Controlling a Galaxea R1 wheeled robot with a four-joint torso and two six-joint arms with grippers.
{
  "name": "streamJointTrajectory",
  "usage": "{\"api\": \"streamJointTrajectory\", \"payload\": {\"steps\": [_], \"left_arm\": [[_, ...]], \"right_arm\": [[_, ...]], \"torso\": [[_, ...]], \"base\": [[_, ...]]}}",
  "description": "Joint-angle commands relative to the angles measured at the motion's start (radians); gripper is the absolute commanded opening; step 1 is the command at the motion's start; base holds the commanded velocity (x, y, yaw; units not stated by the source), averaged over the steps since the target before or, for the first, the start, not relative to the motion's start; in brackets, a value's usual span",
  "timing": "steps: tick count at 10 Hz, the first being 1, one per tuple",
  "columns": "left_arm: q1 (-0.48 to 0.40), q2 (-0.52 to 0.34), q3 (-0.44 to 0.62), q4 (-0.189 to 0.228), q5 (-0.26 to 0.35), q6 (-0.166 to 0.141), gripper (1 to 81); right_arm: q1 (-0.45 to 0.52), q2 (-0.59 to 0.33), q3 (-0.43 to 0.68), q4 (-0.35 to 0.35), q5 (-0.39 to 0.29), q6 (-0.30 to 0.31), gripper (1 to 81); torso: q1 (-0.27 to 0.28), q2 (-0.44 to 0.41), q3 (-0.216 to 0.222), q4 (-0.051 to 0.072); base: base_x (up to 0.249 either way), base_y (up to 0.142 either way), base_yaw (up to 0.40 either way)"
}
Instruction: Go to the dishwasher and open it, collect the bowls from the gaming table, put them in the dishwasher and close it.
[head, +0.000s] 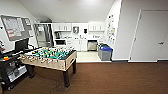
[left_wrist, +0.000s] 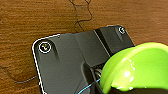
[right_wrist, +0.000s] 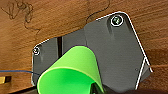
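A lime-green, glossy plastic bowl (left_wrist: 136, 67) rides close under the left wrist camera above the brown wood-grain floor (left_wrist: 37, 20). A second bright green plastic bowl (right_wrist: 71, 72) hangs the same way under the right wrist. Each looks carried, but whether the left pincer and the right pincer are apart or clamped on a rim cannot be told, as the grip itself is hidden. Across the room, in the white kitchenette beyond the green-field table-football table with rods (head: 51, 56), the brushed stainless-steel dishwasher (head: 92, 45) sits under the bench, beside the grey bins with blue lids (head: 105, 52) and well apart from the robot. The bowls look light, thin-walled and stiff, and shiny enough to slip. Being plastic, they would likely survive a drop. The rim seems the natural hold, one jaw inside the wall and one outside. A hard squeeze could flex the wall, and a loose one could let a bowl swing or slide out during the drive.
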Motion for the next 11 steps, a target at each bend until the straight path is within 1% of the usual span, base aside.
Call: {"api": "streamJointTrajectory", "payload": {"steps": [1,6,11], "left_arm": [[-0.053,-0.021,0.000,0.010,0.023,0.001,1.0],[-0.051,-0.021,0.000,0.010,0.025,0.001,1.0],[-0.051,-0.021,0.000,0.014,0.025,0.001,1.0]], "right_arm": [[0.054,-0.001,0.005,-0.010,-0.035,-0.004,1.0],[0.056,0.001,0.005,-0.010,-0.035,-0.003,1.0],[0.062,0.001,0.005,-0.010,-0.036,-0.005,1.0]], "torso": [[0.000,0.000,0.000,0.000],[0.000,0.000,0.000,0.000],[0.000,0.000,0.000,0.000]], "base": [[0.132,0.000,0.000],[0.135,0.000,0.000],[0.138,-0.072,0.000]]}}
